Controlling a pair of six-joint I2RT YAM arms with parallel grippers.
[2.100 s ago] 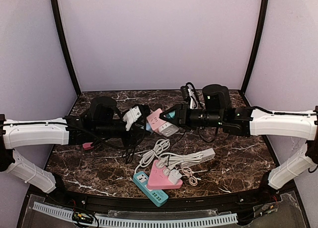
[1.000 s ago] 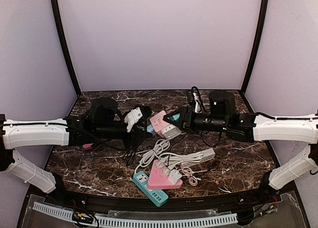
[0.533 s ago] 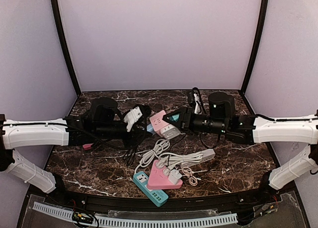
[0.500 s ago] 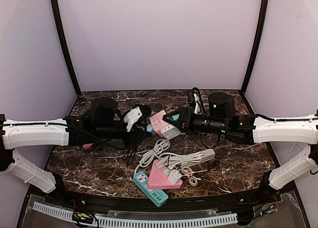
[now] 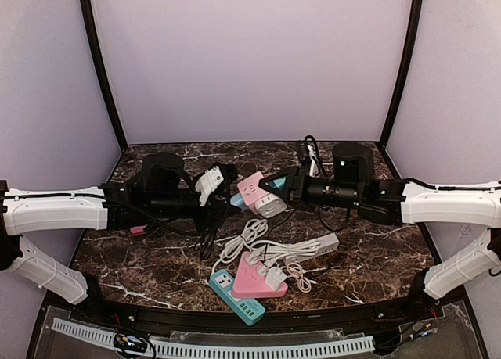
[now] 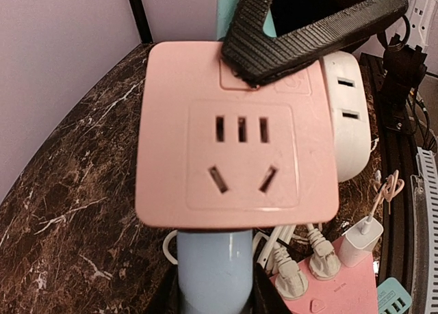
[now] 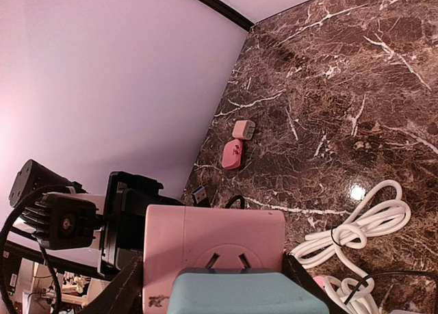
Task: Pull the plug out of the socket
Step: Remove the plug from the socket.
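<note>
A pink cube socket [image 5: 250,191] is held in the air between both arms, above the marble table [image 5: 368,265]. My left gripper [image 5: 227,196] is shut on a light blue plug [image 6: 213,266] that sits against the cube's underside [image 6: 236,143]. My right gripper [image 5: 275,188] is shut on a teal plug [image 7: 236,293] that sits against another face of the cube [image 7: 212,232]. One of its black fingers [image 6: 308,20] lies across the cube's top edge. I cannot tell how deep either plug sits. A white socket block [image 6: 345,122] hangs beside the cube.
A pink triangular power strip [image 5: 254,279] with white plugs, a teal strip [image 5: 235,295], a white strip [image 5: 317,245] and coiled white cable [image 5: 239,245] lie near the front. Two small pink pieces [image 7: 233,153] lie at the left. Black cables [image 5: 307,152] hang from the arms.
My right arm has drawn back a little to the right, carrying the pink cube slightly that way. The left arm has hardly moved.
</note>
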